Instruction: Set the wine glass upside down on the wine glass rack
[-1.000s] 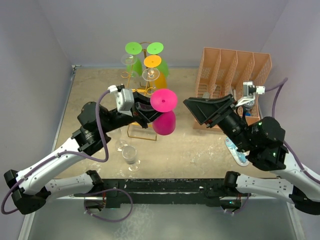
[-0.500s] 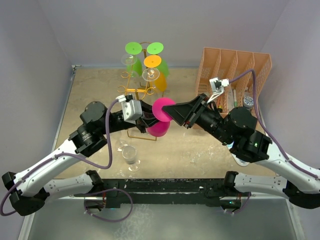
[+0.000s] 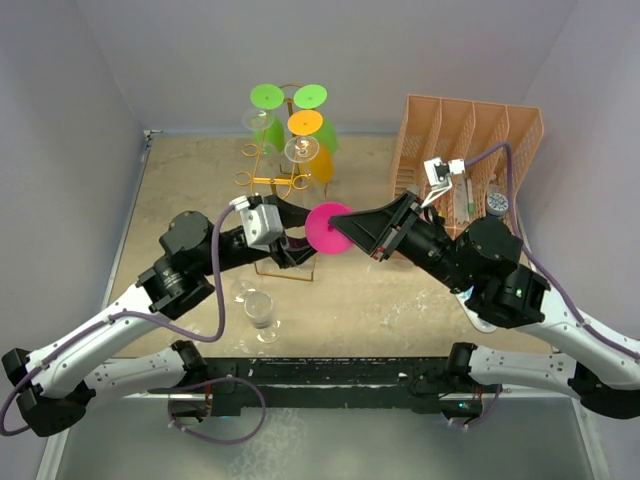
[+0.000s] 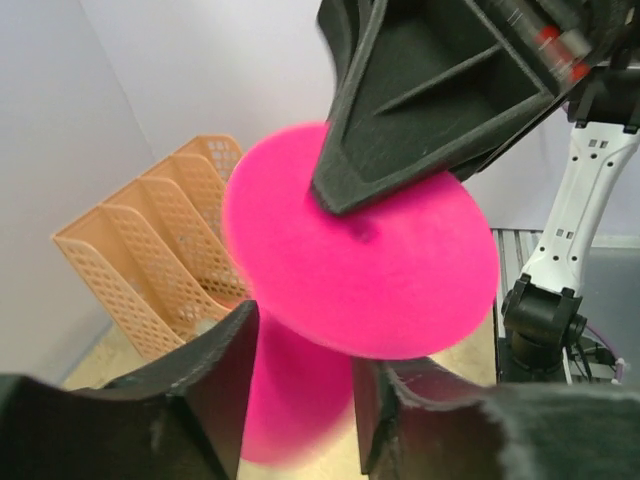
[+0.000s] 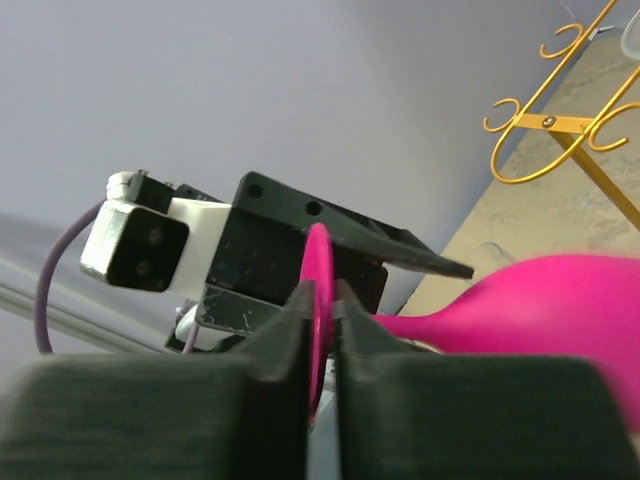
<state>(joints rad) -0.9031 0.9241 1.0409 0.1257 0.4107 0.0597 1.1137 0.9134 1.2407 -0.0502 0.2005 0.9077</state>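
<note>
The pink wine glass (image 3: pixel 326 227) hangs upside down in front of the gold wine glass rack (image 3: pixel 284 181), foot uppermost. My right gripper (image 3: pixel 341 230) is shut on the edge of that round foot (image 5: pixel 318 262), pinching it between both fingertips; the pink bowl (image 5: pixel 560 300) lies to the left. In the left wrist view the foot (image 4: pixel 370 260) fills the middle, and the right gripper (image 4: pixel 420 120) bites it from above. My left gripper (image 4: pixel 300 390) stands open below the foot, its fingers apart on either side of the stem, which the foot hides.
Green, orange and clear glasses (image 3: pixel 305 123) hang upside down on the rack. A peach mesh organizer (image 3: pixel 465 150) stands at the back right. A clear glass (image 3: pixel 260 312) stands upright near the front, left of centre. The rack's wire base (image 3: pixel 262 270) lies under the left gripper.
The right gripper swung left to the pink glass and shut on its foot. The left gripper, which was shut on the stem, has opened. The glass sits a little lower and further left.
</note>
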